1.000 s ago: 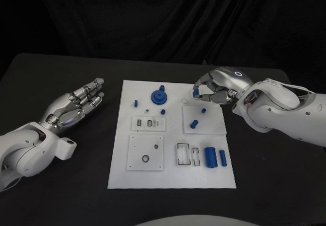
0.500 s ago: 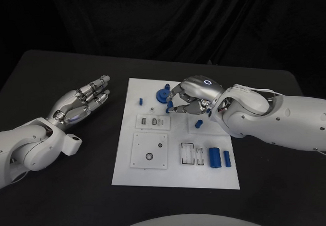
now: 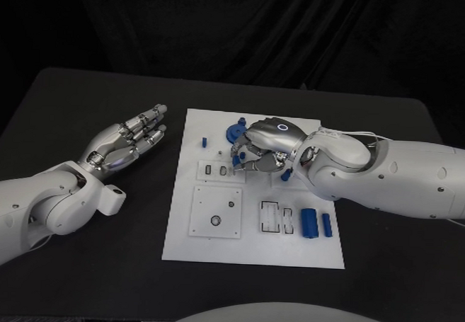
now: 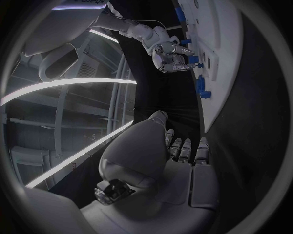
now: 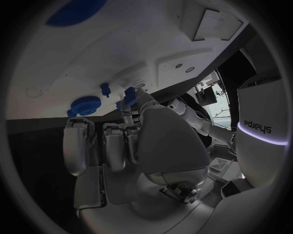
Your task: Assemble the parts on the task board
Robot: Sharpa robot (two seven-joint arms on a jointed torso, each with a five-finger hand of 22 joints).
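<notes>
The white task board (image 3: 252, 239) lies mid-table. My right hand (image 3: 262, 149) is low over its back middle, fingers curled down, with thumb and a fingertip pinching a small blue peg (image 3: 241, 159) that the right wrist view shows at the fingertips (image 5: 130, 95). Just behind the hand stands the blue gear (image 3: 236, 130), partly hidden by it. Left of the gear sits another small peg (image 3: 203, 141). My left hand (image 3: 126, 143) hovers open over the table left of the board, fingers spread and holding nothing.
Two blue cylinders (image 3: 309, 224) lie near the board's front right, beside a slotted block (image 3: 276, 218). A square plate with holes (image 3: 216, 211) sits at the front left. A blue piece (image 3: 286, 175) shows under my right forearm. Bare black table surrounds the board.
My right hand has moved left from the board's back right corner to its back middle and carried the small blue peg along. The left hand stays open in place.
</notes>
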